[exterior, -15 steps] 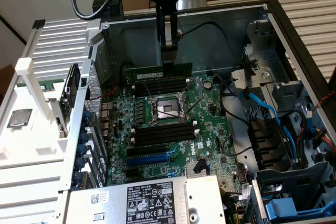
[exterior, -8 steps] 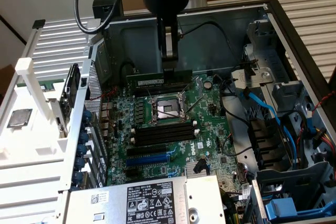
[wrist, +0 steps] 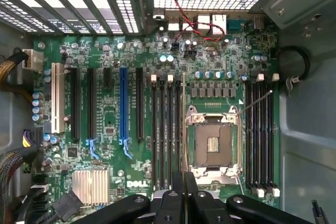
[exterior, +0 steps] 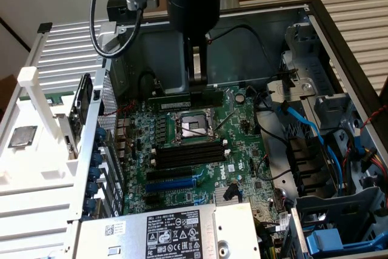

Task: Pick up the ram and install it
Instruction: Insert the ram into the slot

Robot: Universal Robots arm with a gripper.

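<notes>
My gripper point(exterior: 197, 84) hangs inside the open computer case, shut on the ram point(exterior: 173, 99), a long thin green stick held level just above the motherboard point(exterior: 242, 150). In the exterior view the ram sits over the far edge of the CPU socket point(exterior: 195, 127). The black memory slots point(exterior: 188, 153) with white end clips lie on the near side of the socket. In the wrist view the ram point(wrist: 183, 129) shows edge-on as a thin line between the fingertips point(wrist: 173, 195), running between the memory slots point(wrist: 165, 129) and the socket point(wrist: 212, 142). More memory slots point(wrist: 261, 135) lie on the socket's other side.
A power supply point(exterior: 176, 232) with a label stands at the case's near edge. Drive cages point(exterior: 339, 119) and blue cables point(exterior: 309, 125) crowd the exterior view's right. A white tray point(exterior: 36, 180) holding a small square chip point(exterior: 22, 136) stands at the exterior view's left. Expansion slots point(wrist: 123, 103) and a heatsink point(wrist: 92, 184) lie on the board.
</notes>
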